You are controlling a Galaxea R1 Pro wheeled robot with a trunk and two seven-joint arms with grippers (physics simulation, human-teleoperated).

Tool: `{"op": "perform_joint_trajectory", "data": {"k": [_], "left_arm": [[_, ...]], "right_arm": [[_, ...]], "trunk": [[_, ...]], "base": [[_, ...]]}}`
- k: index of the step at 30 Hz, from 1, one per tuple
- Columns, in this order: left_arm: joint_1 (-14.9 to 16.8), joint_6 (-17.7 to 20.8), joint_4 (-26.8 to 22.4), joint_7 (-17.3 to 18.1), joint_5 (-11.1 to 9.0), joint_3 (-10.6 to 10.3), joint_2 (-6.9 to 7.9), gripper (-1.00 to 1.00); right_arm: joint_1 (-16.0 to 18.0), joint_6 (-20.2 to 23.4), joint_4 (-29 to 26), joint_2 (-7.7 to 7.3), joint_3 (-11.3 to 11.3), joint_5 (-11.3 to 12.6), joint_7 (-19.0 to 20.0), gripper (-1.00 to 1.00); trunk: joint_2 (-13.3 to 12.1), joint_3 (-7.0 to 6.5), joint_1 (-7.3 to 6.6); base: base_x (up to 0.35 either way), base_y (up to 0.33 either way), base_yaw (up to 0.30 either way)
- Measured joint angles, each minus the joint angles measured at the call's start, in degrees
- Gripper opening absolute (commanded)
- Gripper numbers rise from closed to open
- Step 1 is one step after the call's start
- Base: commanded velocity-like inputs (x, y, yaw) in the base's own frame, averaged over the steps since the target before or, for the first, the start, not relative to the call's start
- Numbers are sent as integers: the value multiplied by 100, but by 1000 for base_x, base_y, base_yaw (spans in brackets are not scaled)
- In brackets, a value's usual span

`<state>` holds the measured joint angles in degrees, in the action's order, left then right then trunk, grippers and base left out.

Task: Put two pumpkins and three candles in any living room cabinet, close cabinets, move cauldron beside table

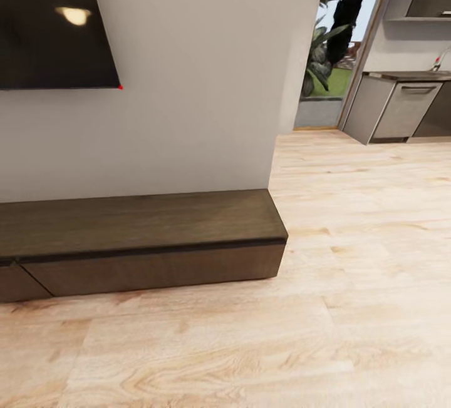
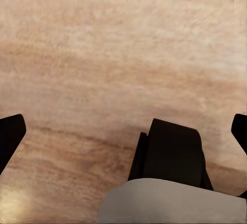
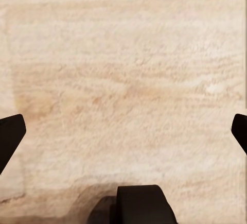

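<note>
- The left gripper (image 2: 123,131) hangs over bare floor (image 2: 118,49), its two dark fingertips (image 2: 11,131) spread to opposite edges of the left wrist view with nothing between them: wide apart and empty.
- The right gripper (image 3: 123,131) is the same, fingertips (image 3: 11,131) set far apart above pale planks (image 3: 123,69), carrying nothing.
- A dark rounded part (image 2: 172,152) sits low in the left wrist view above a grey body; it is probably part of the robot itself, though the close angle makes that hard to confirm.
- From the head view, the cabinet (image 1: 138,226), a long, low dark-brown console, runs along the white wall (image 1: 194,82) under the corner of a wall-mounted screen (image 1: 56,20). The drawer front (image 1: 156,270) at its right end looks shut; the neighbouring front at the picture's left edge is cut off.
- Beyond the wall's end, a doorway opens on plants (image 1: 329,39) and grey kitchen units (image 1: 401,107).
- Pumpkins, candles and cauldron are not in sight here, so the hunt for them appears unfinished.
- Risk: driving along the console with the arms hanging low could clip its corner, as it juts out into the open floor.
- Risk: heading toward the kitchen could waste travel, since the goods belong to the living room.
</note>
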<state>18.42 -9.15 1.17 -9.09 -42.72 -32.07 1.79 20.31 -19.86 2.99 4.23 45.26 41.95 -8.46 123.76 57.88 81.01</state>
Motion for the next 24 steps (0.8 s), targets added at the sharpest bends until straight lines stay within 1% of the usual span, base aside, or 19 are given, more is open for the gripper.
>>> {"op": "perform_joint_trajectory", "data": {"k": [6,13,24], "left_arm": [[-54,9,22,-13,-8,8,-7,100],[-58,2,41,-25,-8,8,65,100],[-58,-7,50,-22,-9,10,76,100]], "right_arm": [[0,8,17,-12,-1,29,2,100],[-9,9,18,-4,1,32,3,100],[-18,8,14,-2,0,32,3,100]], "trunk": [[0,2,0],[0,3,0],[0,3,0]], "base": [[0,0,0],[0,0,0],[0,0,0]]}}
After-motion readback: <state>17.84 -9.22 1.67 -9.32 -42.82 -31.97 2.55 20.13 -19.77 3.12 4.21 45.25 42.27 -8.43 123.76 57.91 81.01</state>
